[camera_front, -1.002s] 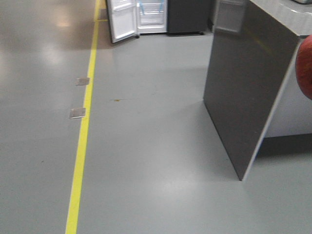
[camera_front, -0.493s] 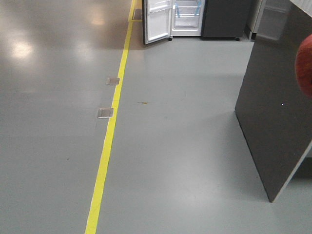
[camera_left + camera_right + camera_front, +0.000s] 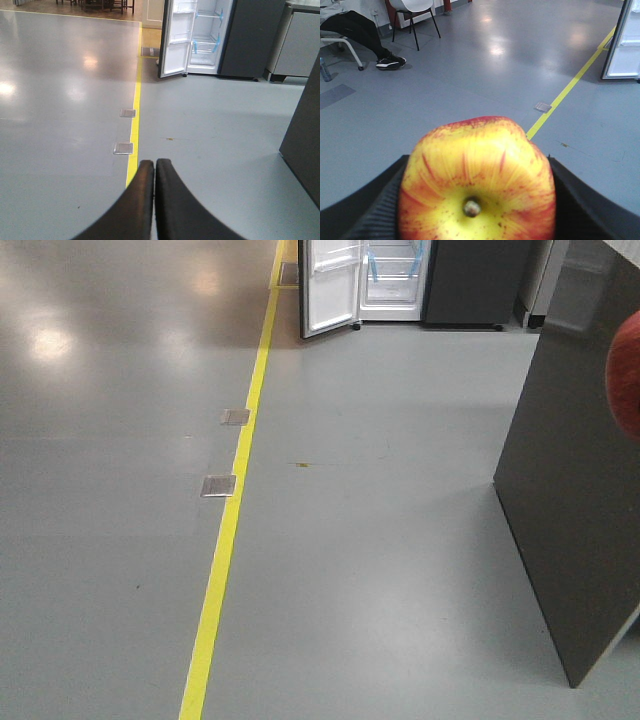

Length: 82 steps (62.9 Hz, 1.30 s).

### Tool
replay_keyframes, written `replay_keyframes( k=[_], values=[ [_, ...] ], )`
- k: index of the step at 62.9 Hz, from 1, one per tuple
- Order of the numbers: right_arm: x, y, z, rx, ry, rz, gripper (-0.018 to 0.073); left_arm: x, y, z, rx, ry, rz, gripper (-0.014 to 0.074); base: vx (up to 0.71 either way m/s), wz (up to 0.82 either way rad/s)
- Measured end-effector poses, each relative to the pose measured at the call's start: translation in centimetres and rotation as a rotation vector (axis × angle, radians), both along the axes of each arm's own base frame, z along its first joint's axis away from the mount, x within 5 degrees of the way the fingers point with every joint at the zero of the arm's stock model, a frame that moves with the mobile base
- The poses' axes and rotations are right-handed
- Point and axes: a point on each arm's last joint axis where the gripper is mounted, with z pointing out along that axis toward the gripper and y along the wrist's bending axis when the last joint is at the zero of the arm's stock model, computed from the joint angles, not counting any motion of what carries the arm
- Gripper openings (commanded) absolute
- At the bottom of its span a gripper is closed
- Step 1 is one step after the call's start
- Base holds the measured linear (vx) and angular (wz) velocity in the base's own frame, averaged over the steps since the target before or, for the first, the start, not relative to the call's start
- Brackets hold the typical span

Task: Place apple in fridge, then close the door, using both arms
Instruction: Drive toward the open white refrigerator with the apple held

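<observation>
From the front-facing camera we look ahead and down over the floor point(image 3: 400, 540) at the open fridge point(image 3: 392, 280), far off at the top edge. Our left wrist camera faces that fridge from lower down, over the left gripper point(image 3: 154, 167)'s touching tips. The right wrist camera sits hard against the apple point(image 3: 477, 185) and aims left of the fridge. All three share the yellow floor line point(image 3: 235, 500) running to the door point(image 3: 330, 285).

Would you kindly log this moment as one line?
right pincer: shut on apple | left pincer: shut, empty | fridge: far ahead | door: open
</observation>
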Motion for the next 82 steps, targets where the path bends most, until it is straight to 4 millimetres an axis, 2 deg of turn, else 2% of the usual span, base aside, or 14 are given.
replay_keyframes(
  k=[82],
  values=[
    [-0.04, 0.01, 0.01, 0.000, -0.001, 0.000, -0.0006, 0.00, 0.00, 0.00, 0.000, 0.000, 0.000, -0.0006, 0.23, -0.01]
  ],
)
